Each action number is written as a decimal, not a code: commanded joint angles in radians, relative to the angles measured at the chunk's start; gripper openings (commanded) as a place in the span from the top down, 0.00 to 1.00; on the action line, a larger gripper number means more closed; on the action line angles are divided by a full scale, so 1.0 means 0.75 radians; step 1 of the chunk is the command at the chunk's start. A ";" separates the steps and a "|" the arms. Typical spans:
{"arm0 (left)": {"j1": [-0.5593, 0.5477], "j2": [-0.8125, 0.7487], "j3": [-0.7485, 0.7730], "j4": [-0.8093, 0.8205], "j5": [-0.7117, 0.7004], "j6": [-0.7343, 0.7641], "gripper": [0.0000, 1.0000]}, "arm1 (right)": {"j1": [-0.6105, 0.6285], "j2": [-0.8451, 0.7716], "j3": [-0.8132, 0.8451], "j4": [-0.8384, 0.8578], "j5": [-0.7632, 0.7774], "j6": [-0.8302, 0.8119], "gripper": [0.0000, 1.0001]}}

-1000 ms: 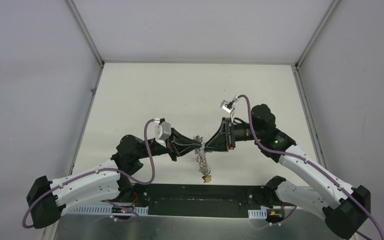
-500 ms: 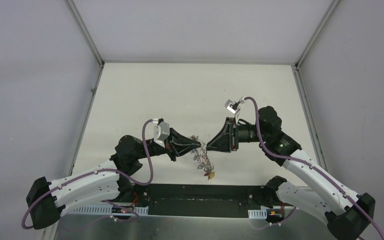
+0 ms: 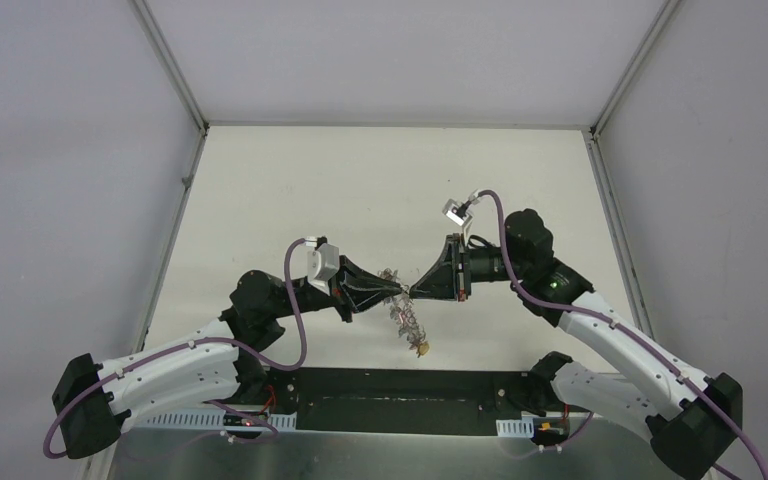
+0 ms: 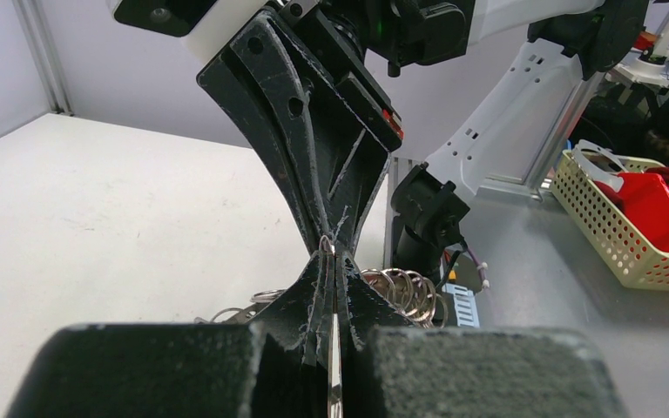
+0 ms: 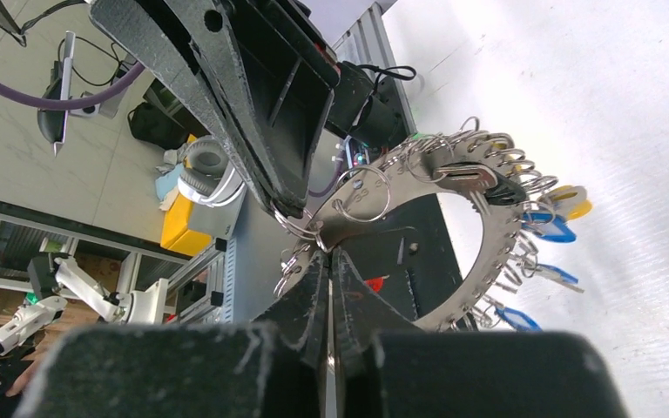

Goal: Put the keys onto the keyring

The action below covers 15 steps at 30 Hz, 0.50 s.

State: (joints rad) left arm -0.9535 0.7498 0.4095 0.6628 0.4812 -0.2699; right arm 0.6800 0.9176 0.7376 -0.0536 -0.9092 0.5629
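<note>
Keyring (image 5: 492,244) is held mid-air over table (image 3: 290,190), pinched betw. L gripper (image 3: 396,291) and R gripper (image 5: 331,254), both jaws clamped on its rim. Risk: ring twisted or dropped if arms are pulled unevenly. Loose keys can't be made out.

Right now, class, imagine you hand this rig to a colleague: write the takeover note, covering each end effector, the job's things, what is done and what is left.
Left end effector: shut on the keyring, holding it clear of the table.
Right end effector: shut, tips at the ring's rim facing the left one; a pinch looks likely but is not certain.
The keyring hangs between the two, blue tags dangling.
Keys: no loose key can be made out in any view.
Done: ring lifted.
Left: find the keys and thread them on.
</note>
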 commanded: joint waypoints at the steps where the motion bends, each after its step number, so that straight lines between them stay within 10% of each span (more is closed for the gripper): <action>1: 0.010 -0.024 0.034 0.125 0.019 0.016 1.00 | 0.000 0.014 0.000 0.066 -0.029 0.008 1.00; 15: 0.011 -0.011 0.049 0.117 0.027 0.024 1.00 | 0.001 0.081 0.013 0.066 -0.056 0.029 1.00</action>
State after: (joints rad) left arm -0.9535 0.7525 0.4095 0.6502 0.4816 -0.2684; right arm 0.6804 0.9691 0.7376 -0.0448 -0.9485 0.5789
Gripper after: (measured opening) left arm 0.008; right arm 0.005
